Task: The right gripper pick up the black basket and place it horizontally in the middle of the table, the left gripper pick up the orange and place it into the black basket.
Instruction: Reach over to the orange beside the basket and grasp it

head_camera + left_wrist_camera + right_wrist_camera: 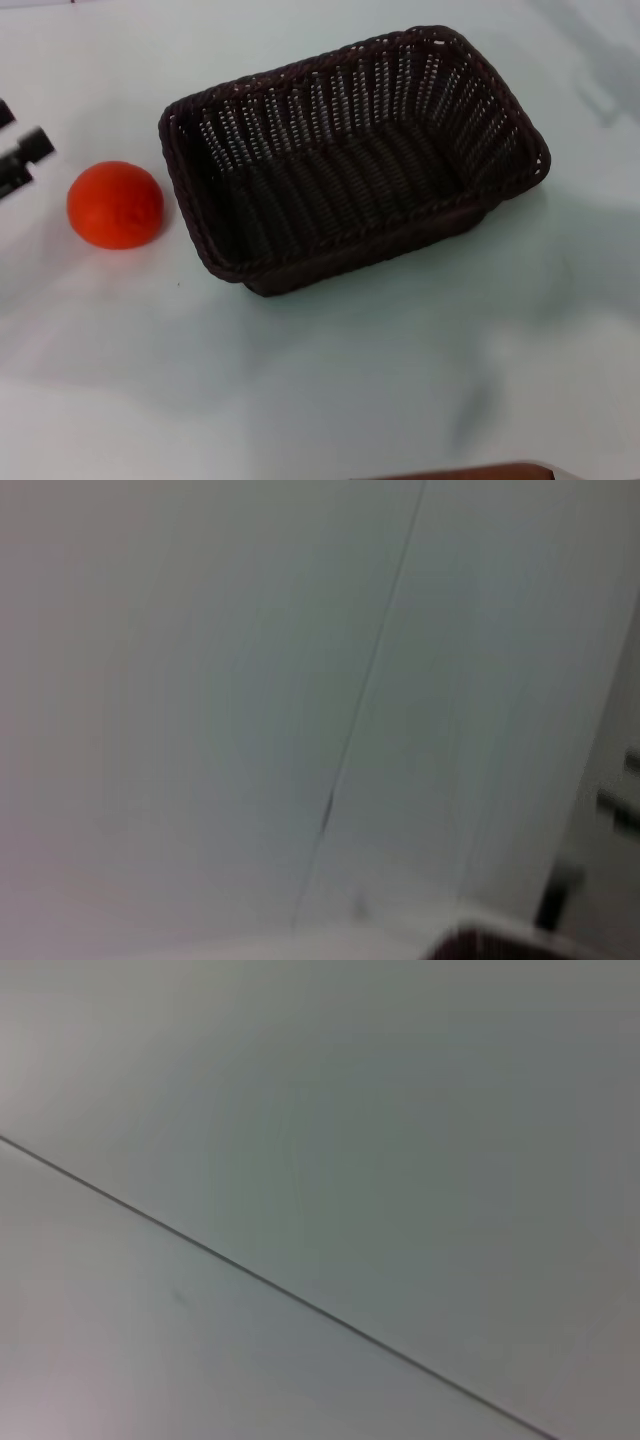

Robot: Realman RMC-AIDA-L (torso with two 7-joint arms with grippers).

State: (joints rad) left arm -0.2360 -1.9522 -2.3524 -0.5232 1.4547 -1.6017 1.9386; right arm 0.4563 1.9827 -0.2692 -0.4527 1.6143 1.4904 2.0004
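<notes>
The black basket [350, 160] is a large dark woven rectangle. It stands upright and empty in the middle of the table [320, 380], its long side running slightly slanted across the head view. The orange [115, 204] lies on the table just left of the basket, a small gap away. My left gripper [18, 160] shows only as black parts at the far left edge, a short way left of the orange. My right gripper is out of view. Both wrist views show mostly bare pale surface with a thin seam line.
A dark reddish-brown edge [470, 472] shows at the bottom of the head view. A faint shadow lies at the top right corner of the table.
</notes>
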